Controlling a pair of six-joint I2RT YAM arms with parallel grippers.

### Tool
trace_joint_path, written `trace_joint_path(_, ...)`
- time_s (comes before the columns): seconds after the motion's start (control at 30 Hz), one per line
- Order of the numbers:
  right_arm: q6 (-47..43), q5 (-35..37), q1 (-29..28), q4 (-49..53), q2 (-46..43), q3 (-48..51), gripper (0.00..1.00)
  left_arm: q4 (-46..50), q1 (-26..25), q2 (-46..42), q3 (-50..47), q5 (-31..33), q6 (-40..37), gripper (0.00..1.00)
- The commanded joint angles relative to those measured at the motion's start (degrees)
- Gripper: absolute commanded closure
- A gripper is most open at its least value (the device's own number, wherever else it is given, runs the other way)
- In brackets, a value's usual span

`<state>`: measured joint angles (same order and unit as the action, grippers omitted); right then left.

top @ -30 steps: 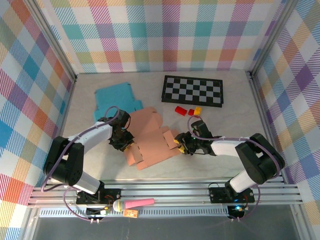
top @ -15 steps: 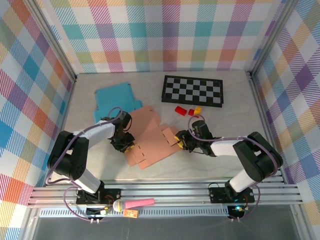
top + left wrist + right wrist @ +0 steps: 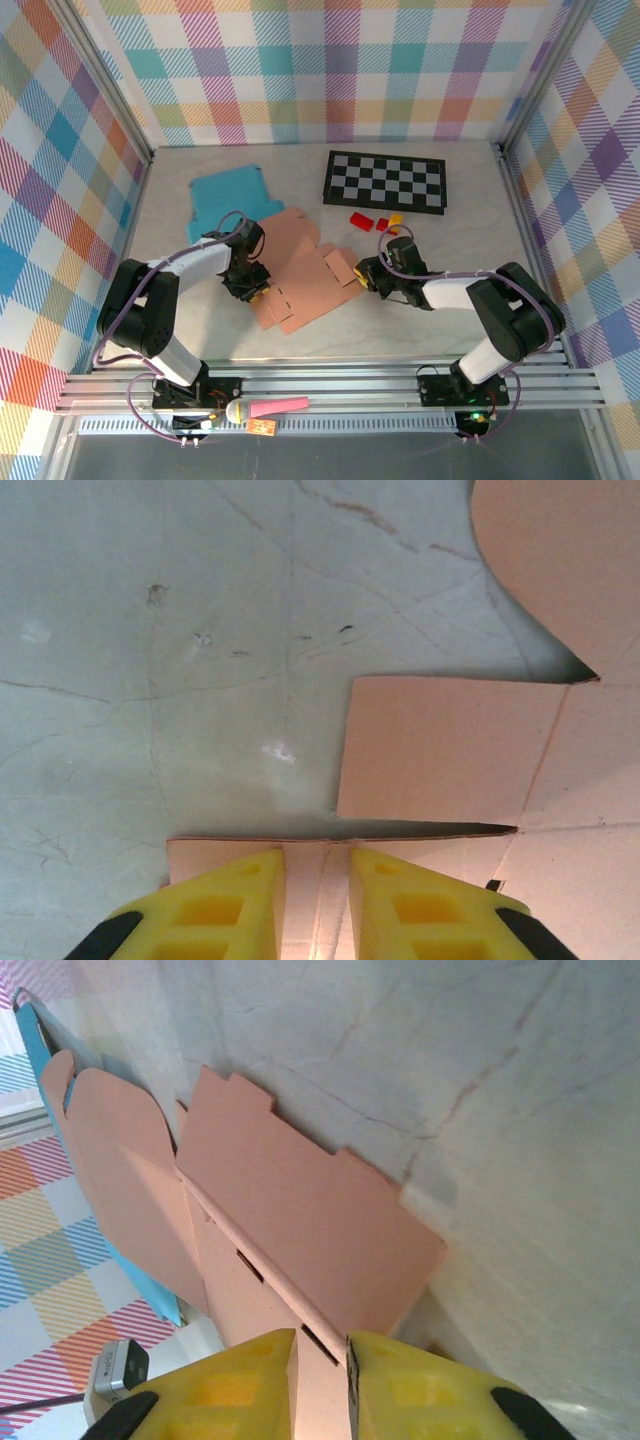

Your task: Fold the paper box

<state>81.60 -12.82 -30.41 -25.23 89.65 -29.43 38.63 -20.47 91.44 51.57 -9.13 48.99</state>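
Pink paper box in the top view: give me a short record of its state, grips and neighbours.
box: pink paper box, unfolded, on the table
left jaws: closed on its left edge flap
right jaws: part open at its right edge panel
behind it: blue sheet, partly under it
other: checkerboard; red and yellow blocks

1. Top view: bright, even light, soft shadows, sharp for you.
2. Right wrist: paper box throws a soft shadow on the table.
3. Left wrist: your near fingertips blur slightly.

Left tool and right tool pinched nearly closed.
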Motion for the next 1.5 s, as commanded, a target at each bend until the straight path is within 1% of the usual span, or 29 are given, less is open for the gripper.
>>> trace_joint_path(0.0, -0.6, 0.1, 0.2, -0.3, 1.5, -2.3, 0.79, 0.9, 0.5, -0.5, 1.5, 0.2, -1.1, 0.77)
trace_joint_path(0.07, 0.8, -0.4, 0.2, -0.7, 2.1, -2.5, 0.79, 1.0, 0.5, -0.3, 1.5, 0.0, -1.3, 0.77)
trace_joint_path(0.1, 1.8, -0.3, 0.1, -0.2, 1.7, -2.4, 0.76, 1.0, 0.5, -0.3, 1.4, 0.0, -1.3, 0.77)
trace_joint_path(0.2, 3.2, 2.6, -0.3, 6.7, -3.0, -1.7, 0.63, 0.7, 0.5, -0.4, 0.8, 0.1, -1.3, 0.77)
trace_joint_path(0.3, 2.9, 5.1, -0.4, 11.4, -7.4, -0.5, 0.62, 0.7, 0.5, -0.5, 0.3, 0.3, -1.2, 0.77)
trace_joint_path(0.37, 3.6, 5.2, -0.3, 8.7, -7.5, 1.1, 0.61, 0.6, 0.6, -0.7, 0.2, 0.3, -1.2, 0.77)
trace_joint_path(0.5, 5.7, 2.7, -0.3, 0.8, -1.8, 1.7, 0.62, 0.6, 0.5, -0.5, 0.1, 0.3, -1.3, 0.77)
trace_joint_path(0.8, 6.0, 2.7, -0.2, -2.0, 2.4, -0.3, 0.62, 0.6, 0.5, -0.2, 0.3, 0.1, -1.6, 0.77)
trace_joint_path(1.07, 10.2, 2.6, -0.3, -12.4, 8.1, -0.4, 0.65, 0.5, 0.5, 0.1, 0.1, -0.1, -2.1, 0.77)
trace_joint_path(1.17, 10.9, 3.1, -0.4, -12.9, 8.3, -0.9, 0.67, 0.2, 0.5, 0.2, 0.0, -0.3, -2.1, 0.77)
trace_joint_path(1.33, 12.9, 4.2, -0.6, -15.3, 9.7, -1.3, 0.74, -0.1, 0.5, 0.6, -0.1, -0.4, -2.2, 0.77)
trace_joint_path(1.47, 13.0, 5.4, -0.5, -14.9, 9.5, -1.7, 0.8, 0.0, 0.5, 0.7, 0.1, -0.4, -2.3, 0.78)
